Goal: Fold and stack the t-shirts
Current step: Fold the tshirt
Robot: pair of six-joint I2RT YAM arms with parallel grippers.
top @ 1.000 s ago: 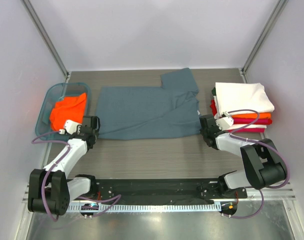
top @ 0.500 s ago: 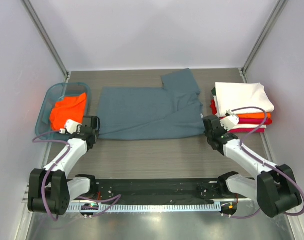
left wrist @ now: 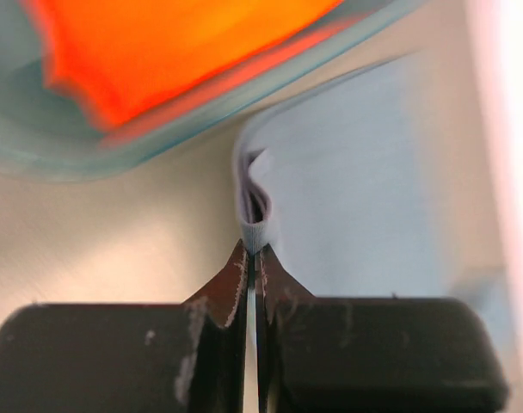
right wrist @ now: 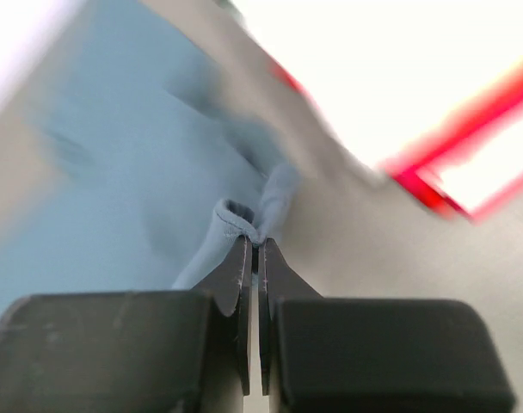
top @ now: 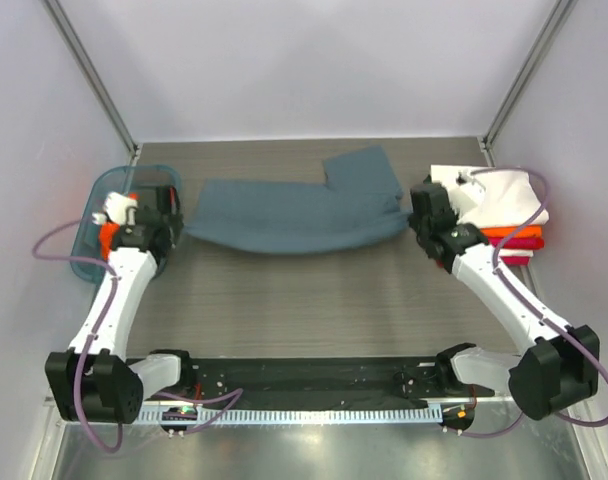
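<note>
Fingers [left wrist: 218, 297] of the left gripper [left wrist: 253, 251] are pressed together on a bunched fold at the left end of the slate blue-grey t-shirt [top: 284, 215]. The right gripper [right wrist: 253, 245] is pinched on a similar fold at the right end. The shirt is seen as a long plain band stretched between both grips across the far middle of the surface [top: 314, 300], its near edge curved, with one sleeve sticking out toward the far side near the right end. An orange t-shirt [left wrist: 175, 43] is bunched in the teal basket [top: 87, 215] just to the left. A stack of folded t-shirts [top: 499, 195] is placed to the right, white on top, orange and red underneath.
</note>
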